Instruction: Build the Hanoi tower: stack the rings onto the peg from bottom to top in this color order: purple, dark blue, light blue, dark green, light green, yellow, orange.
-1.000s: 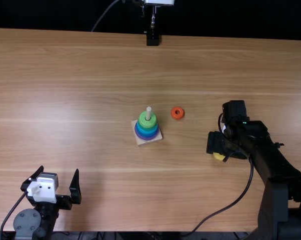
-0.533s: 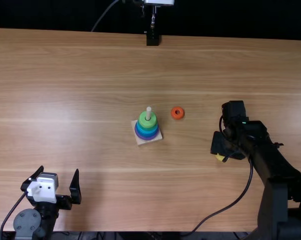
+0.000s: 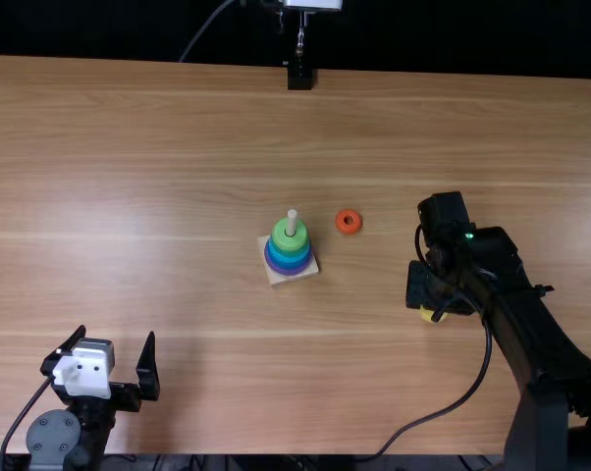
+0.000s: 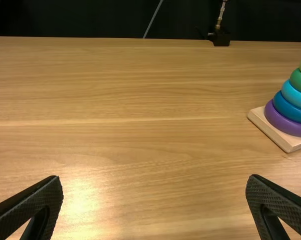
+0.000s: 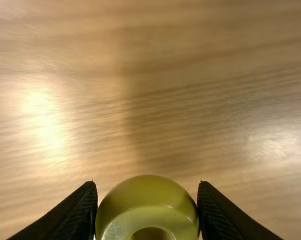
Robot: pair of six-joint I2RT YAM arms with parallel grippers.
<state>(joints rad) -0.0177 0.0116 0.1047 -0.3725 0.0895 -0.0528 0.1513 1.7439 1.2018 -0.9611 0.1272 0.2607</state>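
Observation:
In the top view, my right gripper [image 3: 433,302] is right of the tower, with the yellow ring [image 3: 428,315] partly hidden under it. The right wrist view has the yellow ring [image 5: 148,202] pinched between the fingers of my right gripper [image 5: 148,212]. Purple, dark blue, light blue, dark green and light green rings sit on the peg [image 3: 292,222] of the square wooden base [image 3: 279,279]. On the table lies the orange ring [image 3: 349,222], to the tower's right. My left gripper [image 3: 118,358] stands open at the lower left; in its wrist view, the left gripper [image 4: 155,200] has its fingers wide apart over bare table.
The wooden table [image 3: 178,177] spans the view beneath both arms. A black stand [image 3: 299,75] rises at its far edge. A cable [image 3: 428,420] from the right arm droops over the near part of the table.
My right gripper has closed on the yellow ring, and its arm has shifted a little to the left. The left arm, the tower and the orange ring have kept still.

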